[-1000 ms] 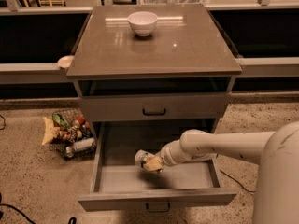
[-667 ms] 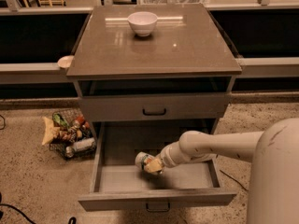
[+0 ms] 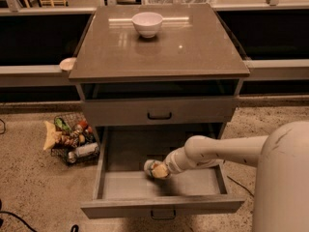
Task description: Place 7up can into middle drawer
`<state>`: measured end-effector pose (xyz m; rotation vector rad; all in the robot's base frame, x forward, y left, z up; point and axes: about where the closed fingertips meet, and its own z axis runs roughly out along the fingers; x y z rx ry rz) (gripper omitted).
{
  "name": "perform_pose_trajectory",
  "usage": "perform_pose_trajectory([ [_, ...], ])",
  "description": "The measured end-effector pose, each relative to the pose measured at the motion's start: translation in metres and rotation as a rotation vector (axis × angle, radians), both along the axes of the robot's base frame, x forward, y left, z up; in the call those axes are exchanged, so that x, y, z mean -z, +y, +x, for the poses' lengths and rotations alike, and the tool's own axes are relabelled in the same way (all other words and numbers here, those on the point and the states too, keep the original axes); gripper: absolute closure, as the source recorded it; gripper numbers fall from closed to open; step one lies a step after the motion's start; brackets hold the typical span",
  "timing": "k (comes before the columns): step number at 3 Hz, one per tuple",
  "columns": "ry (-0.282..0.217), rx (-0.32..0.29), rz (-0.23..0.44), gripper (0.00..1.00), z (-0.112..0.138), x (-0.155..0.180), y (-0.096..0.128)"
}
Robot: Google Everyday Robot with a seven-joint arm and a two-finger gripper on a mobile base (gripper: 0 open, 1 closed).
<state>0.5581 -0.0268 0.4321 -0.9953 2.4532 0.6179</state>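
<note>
Lying low in the open drawer (image 3: 163,207), the can (image 3: 149,166) sits near the middle of the drawer floor. The gripper (image 3: 160,171) is right against its right side, at the end of the arm reaching in from the right. Whether the gripper has hold of the can or is only touching it, I cannot tell.

The can is probably light and stiff, with thin walls that dent under a hard squeeze and a smooth skin that slips. The best hold is across the round body at mid-height, not on the rims.

It looks tipped over rather than upright. Its long axis seems to run roughly along the line of the arm, with the pale end toward the drawer's left. This is not certain, since the gripper hides part of it.
</note>
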Motion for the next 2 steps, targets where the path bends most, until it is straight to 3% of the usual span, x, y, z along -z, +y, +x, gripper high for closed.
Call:
perform_pose_trajectory([
  [1,-0.026,0.004,0.025,0.00,0.000,-0.010,-0.005],
  [2,-0.135,-0.015,0.132,0.00,0.000,-0.058,-0.019],
])
